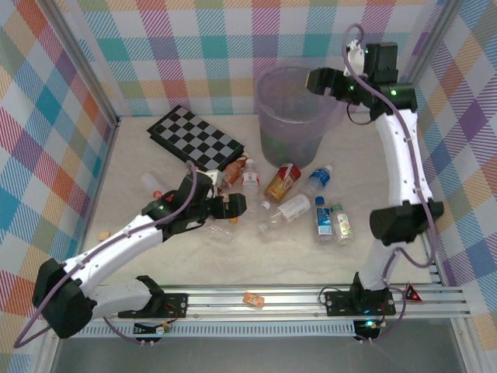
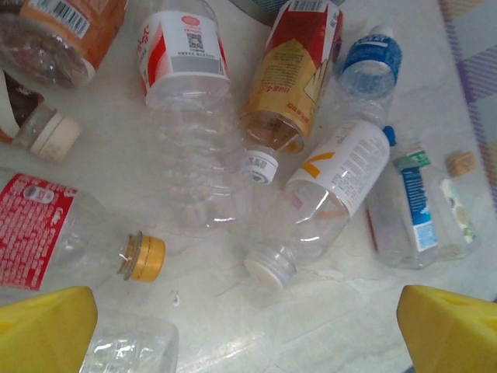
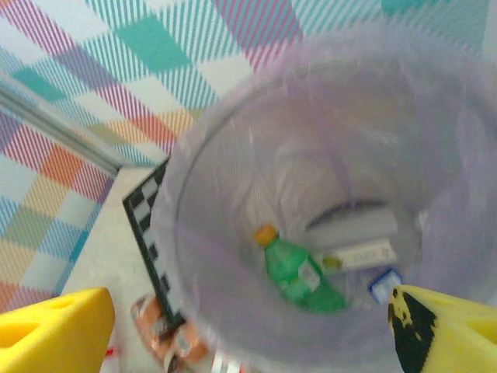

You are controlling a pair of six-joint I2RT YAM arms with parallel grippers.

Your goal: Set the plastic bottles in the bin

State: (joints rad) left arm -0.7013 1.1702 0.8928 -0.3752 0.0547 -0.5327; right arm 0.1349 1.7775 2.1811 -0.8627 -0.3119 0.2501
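Observation:
Several plastic bottles lie on the table in front of the bin [image 1: 299,109], a tall pale-purple bucket. My left gripper [image 1: 231,207] hovers open over them, nothing between its yellow fingertips [image 2: 46,326]. Just beyond it lie a clear bottle with a white cap [image 2: 326,194], a red-and-gold labelled one [image 2: 291,78], a red-labelled one with a yellow cap [image 2: 46,241] and a blue-labelled one [image 2: 373,62]. My right gripper [image 1: 318,78] hangs open and empty above the bin's mouth. Inside the bin [image 3: 202,202] lie a green bottle [image 3: 299,276] and other bottles.
A folded checkerboard [image 1: 194,138] lies at the back left, touching the bottle pile. Small orange cubes sit on the front rail [image 1: 252,299] and by the left wall [image 1: 103,235]. A clear bottle with a tan cap [image 2: 460,163] lies to the right. Plaid walls enclose the table.

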